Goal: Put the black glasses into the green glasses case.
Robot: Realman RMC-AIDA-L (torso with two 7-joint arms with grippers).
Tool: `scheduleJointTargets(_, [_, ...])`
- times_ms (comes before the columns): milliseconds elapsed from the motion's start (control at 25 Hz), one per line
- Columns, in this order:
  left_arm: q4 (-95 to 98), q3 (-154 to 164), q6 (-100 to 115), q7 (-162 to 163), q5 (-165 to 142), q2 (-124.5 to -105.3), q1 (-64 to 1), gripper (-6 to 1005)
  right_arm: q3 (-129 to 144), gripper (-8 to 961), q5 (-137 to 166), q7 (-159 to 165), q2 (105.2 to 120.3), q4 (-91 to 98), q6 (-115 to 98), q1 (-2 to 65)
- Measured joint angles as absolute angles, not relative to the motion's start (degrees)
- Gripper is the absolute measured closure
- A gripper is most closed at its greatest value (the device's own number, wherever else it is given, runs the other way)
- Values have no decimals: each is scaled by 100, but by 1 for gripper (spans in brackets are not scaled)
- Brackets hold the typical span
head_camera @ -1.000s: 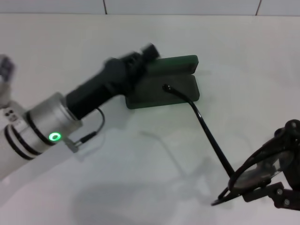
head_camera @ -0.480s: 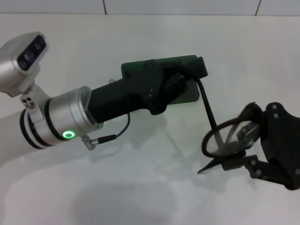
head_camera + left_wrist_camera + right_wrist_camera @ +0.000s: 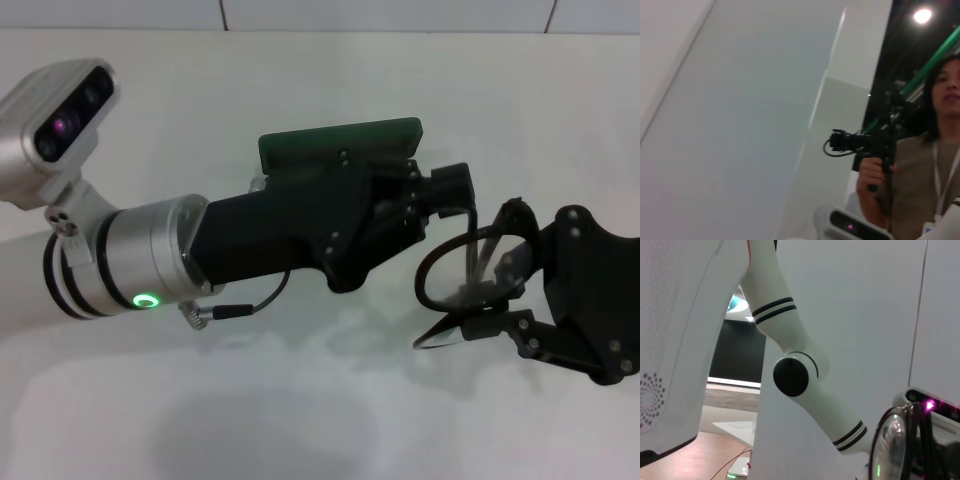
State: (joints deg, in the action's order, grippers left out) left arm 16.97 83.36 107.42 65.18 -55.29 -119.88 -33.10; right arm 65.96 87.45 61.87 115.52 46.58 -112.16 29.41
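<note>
The green glasses case (image 3: 340,143) stands open at the table's middle back. Only its raised lid shows, because my left arm's black gripper (image 3: 445,198) reaches across in front of the base. Just right of it the black glasses (image 3: 465,278) hang above the table, lenses tilted, with my right gripper (image 3: 515,285) shut on the frame. One temple arm runs up toward the left gripper's tip, and I cannot tell whether they touch. One lens of the glasses (image 3: 894,440) shows in the right wrist view.
The white table (image 3: 300,400) lies below both arms, with a tiled wall edge (image 3: 400,15) at the back. A loose cable (image 3: 240,300) hangs under the left wrist. The left wrist view shows a person holding a camera rig (image 3: 875,145).
My left arm has swung right and forward, now covering the case base. The right gripper has carried the glasses left, close to the left gripper.
</note>
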Motion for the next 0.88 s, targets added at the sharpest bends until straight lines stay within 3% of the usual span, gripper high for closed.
scheduleJointTargets(640, [1531, 8096, 10806, 6231, -5465, -11971, -3173, 955, 6609, 840, 8745, 6217, 11566, 4594, -11102, 2911])
scheduleJointTargets(880, [1445, 6992, 10500, 6019, -5455, -11972, -2581, 954, 6607, 840, 8940, 6386, 11541, 4589, -10831, 2970])
